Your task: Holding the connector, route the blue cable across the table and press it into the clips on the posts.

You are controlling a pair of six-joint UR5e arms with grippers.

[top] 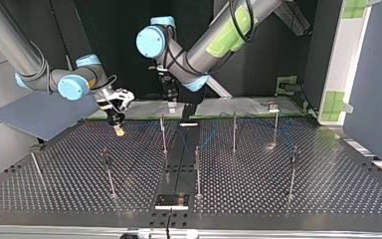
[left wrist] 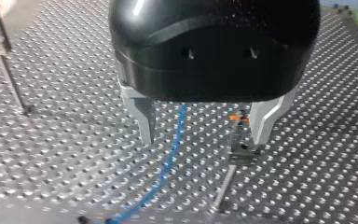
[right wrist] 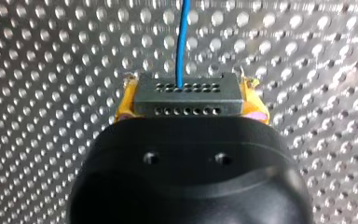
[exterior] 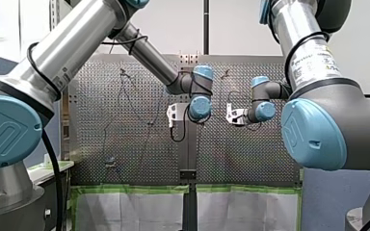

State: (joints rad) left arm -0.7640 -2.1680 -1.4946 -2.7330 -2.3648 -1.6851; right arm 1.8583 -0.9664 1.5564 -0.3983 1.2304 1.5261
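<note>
connector (right wrist: pixel 186 95), grey with rows of small holes, sits clamped between the yellow pads (right wrist: pixel 126 100) of my right end effector (right wrist: pixel 189 93), and the blue cable (right wrist: pixel 182 37) runs straight out of it over the perforated bench (right wrist: pixel 51 70). my left end effector (left wrist: pixel 200 137) hangs with its metal fingers (left wrist: pixel 142 116) spread wide; the cable passes between them, touching neither, and a clip post (left wrist: pixel 237 149) stands just beside one finger. in the top view my right end effector is at the frame's upper left.

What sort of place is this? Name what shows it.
Probably a robotics lab test bench: a perforated metal table with thin upright posts, my left arm and my right arm reaching over it, and a blue cable laid for routing.
</note>
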